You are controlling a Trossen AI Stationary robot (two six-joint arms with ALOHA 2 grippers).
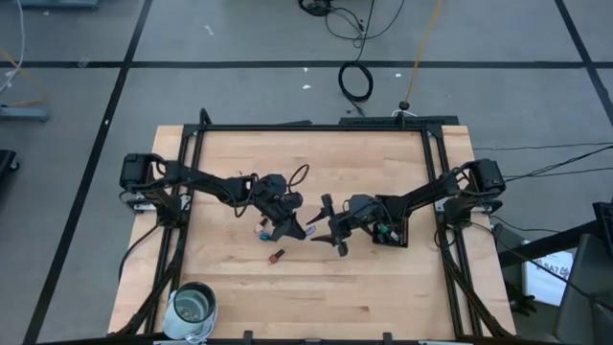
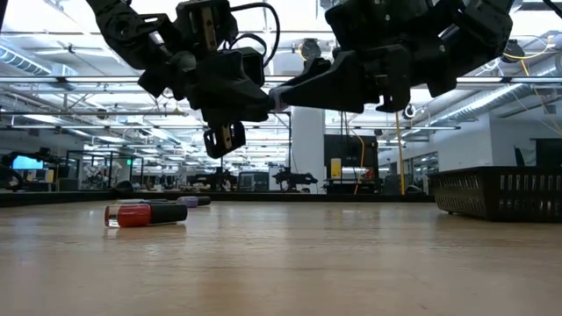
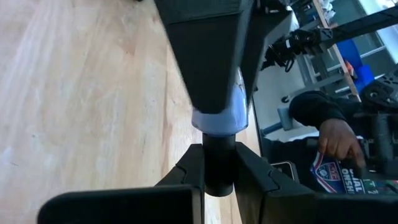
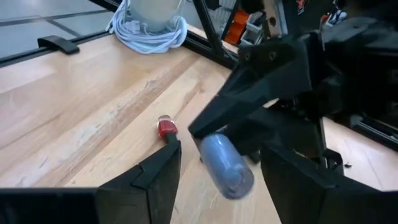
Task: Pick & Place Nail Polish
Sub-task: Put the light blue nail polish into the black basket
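Above mid-counter, the left claw grips a pale blue bottle by its dark cap, body held out toward the right claw, whose fingers stand spread around it, likely for a handover. A red bottle lies on the counter nearby.

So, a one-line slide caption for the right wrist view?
Left gripper presents a pale blue nail polish bottle between the open right gripper fingers.
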